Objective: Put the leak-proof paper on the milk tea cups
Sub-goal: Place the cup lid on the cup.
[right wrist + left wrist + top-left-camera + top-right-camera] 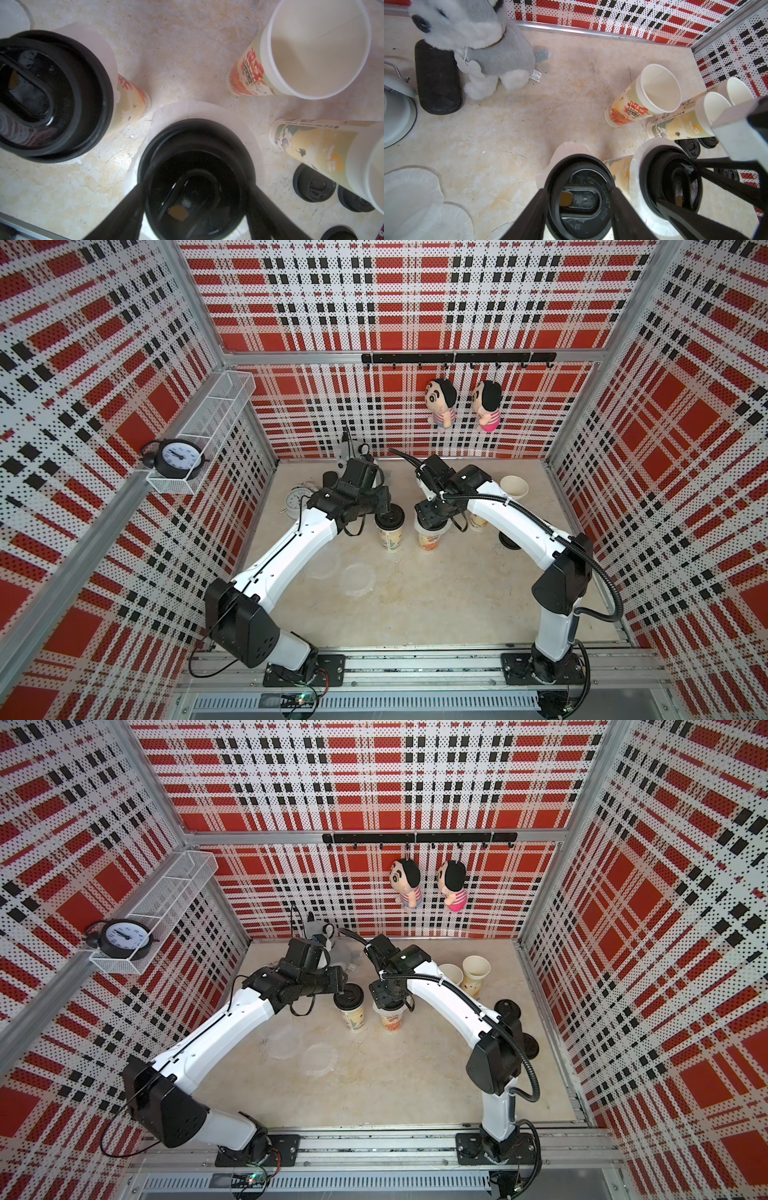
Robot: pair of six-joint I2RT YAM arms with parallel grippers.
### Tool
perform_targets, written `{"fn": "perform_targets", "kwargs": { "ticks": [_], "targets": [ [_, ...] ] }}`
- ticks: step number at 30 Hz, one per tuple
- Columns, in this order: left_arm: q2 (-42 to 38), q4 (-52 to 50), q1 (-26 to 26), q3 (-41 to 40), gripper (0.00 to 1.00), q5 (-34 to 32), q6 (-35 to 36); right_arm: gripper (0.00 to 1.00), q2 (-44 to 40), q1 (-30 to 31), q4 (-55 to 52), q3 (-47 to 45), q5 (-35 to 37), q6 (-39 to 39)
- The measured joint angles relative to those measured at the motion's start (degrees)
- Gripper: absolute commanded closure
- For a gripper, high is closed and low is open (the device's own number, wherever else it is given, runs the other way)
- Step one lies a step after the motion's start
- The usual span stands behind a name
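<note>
Mid-frame in both top views, two tall printed white paper cups [390, 540] each carry a translucent round film sheet [566, 149] pinned under a black round plastic lid [398, 514], probably so the film cannot slide. The left tool [579, 191] hovers above its lid. The right tool [195, 187] flanks the other lid [197, 137], grip unclear. Spare film sheets [358, 578] lie lower centre on the worktop [436, 605]; open cups [476, 967] wait upper right.

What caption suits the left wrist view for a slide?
Left gripper hovers above a black lid over leak-proof paper; three cups stand open.
</note>
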Motion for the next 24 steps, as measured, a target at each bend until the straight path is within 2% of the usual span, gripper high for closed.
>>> {"fn": "perform_targets", "kwargs": {
  "ticks": [24],
  "targets": [
    [0.0, 0.0, 0.0, -0.2, 0.48, 0.6, 0.5, 0.24, 0.1, 0.0, 0.2, 0.0, -0.2, 0.3]
  ]
}}
